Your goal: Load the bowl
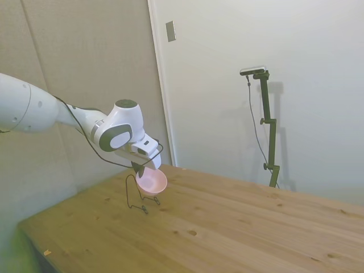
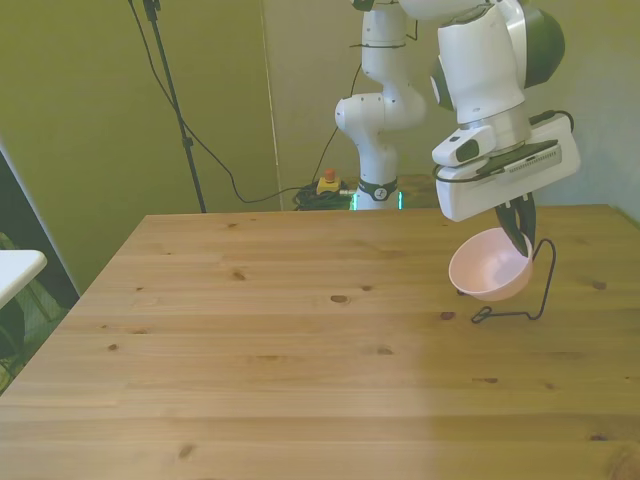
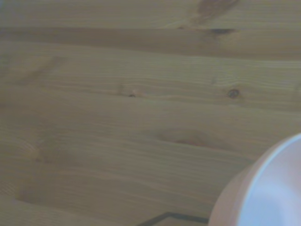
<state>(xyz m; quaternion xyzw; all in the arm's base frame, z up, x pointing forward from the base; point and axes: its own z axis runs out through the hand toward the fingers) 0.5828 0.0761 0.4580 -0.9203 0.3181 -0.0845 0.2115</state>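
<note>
The pale pink bowl [image 1: 152, 182] [image 2: 490, 265] hangs tilted on its side just above the table, its opening turned toward the front view's left. My gripper [image 1: 138, 169] [image 2: 518, 228] comes down from above and is shut on the bowl's upper rim. A thin dark wire stand [image 1: 132, 192] [image 2: 545, 285] stands right beside and under the bowl. I cannot tell whether the bowl touches the stand. The wrist view shows a blurred part of the bowl [image 3: 268, 188] and a bit of the wire [image 3: 174, 216] over the wood.
The wooden table [image 2: 300, 340] stretches wide toward the front view's left. Its right edge lies close to the stand. A white surface [image 2: 15, 270] pokes in at the front view's far left, off the table.
</note>
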